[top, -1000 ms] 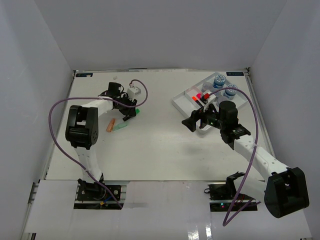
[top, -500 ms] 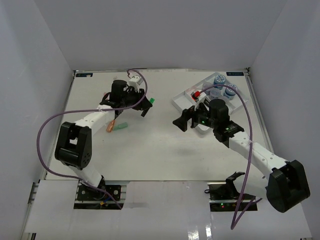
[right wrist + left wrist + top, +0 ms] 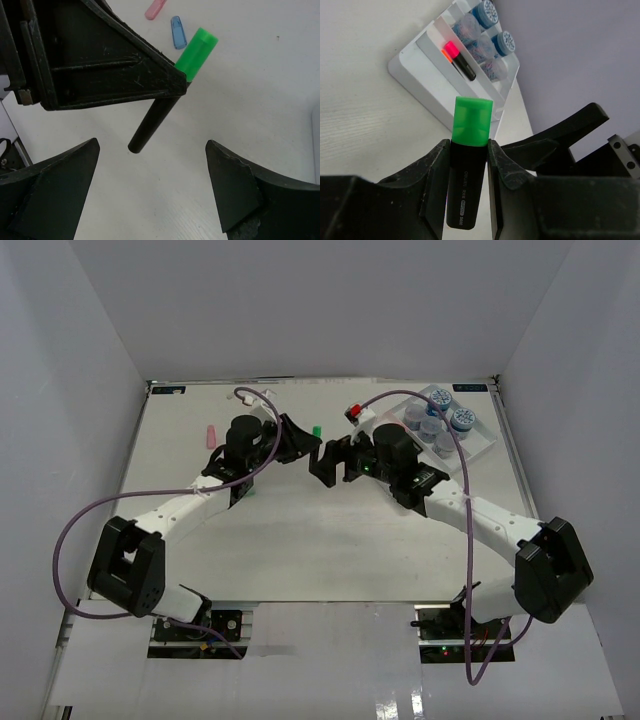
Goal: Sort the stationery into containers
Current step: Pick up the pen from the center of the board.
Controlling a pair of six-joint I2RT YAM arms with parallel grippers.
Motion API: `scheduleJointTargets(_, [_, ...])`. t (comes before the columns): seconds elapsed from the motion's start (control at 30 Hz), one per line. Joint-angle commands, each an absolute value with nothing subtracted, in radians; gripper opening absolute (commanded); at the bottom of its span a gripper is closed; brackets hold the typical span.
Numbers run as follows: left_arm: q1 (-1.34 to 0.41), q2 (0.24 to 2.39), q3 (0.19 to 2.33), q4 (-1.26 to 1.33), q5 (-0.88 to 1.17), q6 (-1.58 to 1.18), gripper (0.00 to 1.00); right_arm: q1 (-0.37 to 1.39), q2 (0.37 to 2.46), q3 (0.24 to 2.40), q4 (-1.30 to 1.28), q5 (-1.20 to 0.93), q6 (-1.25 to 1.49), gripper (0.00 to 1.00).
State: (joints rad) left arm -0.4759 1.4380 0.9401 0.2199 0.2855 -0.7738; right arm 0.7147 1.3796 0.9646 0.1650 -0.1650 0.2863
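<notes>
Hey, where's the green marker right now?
In the top view it's mid-table: the green marker is clamped in the left end effector, directly facing the open right end effector, with the white tray off to its right.

In the left wrist view the left gripper (image 3: pixel 469 145) covers both sides of the black barrel of the green marker (image 3: pixel 471 122), and the topmost jar (image 3: pixel 486 10) is cut by the upper edge. From above, the right arm (image 3: pixel 470 515) hides the left part of the tray (image 3: pixel 478 443) and whatever lies there. In the right wrist view the pink marker (image 3: pixel 155 9) runs off the top edge.
</notes>
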Motion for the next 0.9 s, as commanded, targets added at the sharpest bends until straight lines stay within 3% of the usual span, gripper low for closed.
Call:
scheduleJointTargets(0.0, [-0.489,1.368,0.924,0.271,0.166,-0.883,0.01,0.745,1.417,1.048,0.213,-0.100,0.322,0.93])
scheduleJointTargets(0.23, [-0.526,1.324,0.887,0.282,0.100,-0.917,0.01,0.765,1.465,1.098,0.212,-0.058,0.341,0.80])
scheduleJointTargets(0.53, [-0.561,1.296,0.861,0.310,0.072,-0.894,0.01,0.769,1.488,1.120,0.218,-0.063,0.350,0.36])
scheduleJointTargets(0.6, [-0.566,1.292,0.848,0.322,0.072,-0.891,0.02,0.769,1.485,1.120,0.207,-0.054,0.351,0.19])
scheduleJointTargets(0.67, [-0.568,1.289,0.838,0.325,0.075,-0.876,0.09,0.767,1.477,1.112,0.201,-0.043,0.350,0.09])
scheduleJointTargets(0.73, [-0.568,1.284,0.833,0.321,0.069,-0.865,0.16,0.767,1.468,1.103,0.192,-0.032,0.348,0.08])
scheduleJointTargets(0.77, [-0.568,1.279,0.828,0.315,0.063,-0.861,0.31,0.767,1.465,1.100,0.181,-0.019,0.345,0.08])
scheduleJointTargets(0.83, [-0.568,1.269,0.828,0.302,0.042,-0.841,0.52,0.764,1.462,1.094,0.164,-0.005,0.336,0.08])
scheduleJointTargets(0.87, [-0.568,1.267,0.833,0.284,0.035,-0.832,0.70,0.761,1.460,1.086,0.154,-0.005,0.328,0.08])
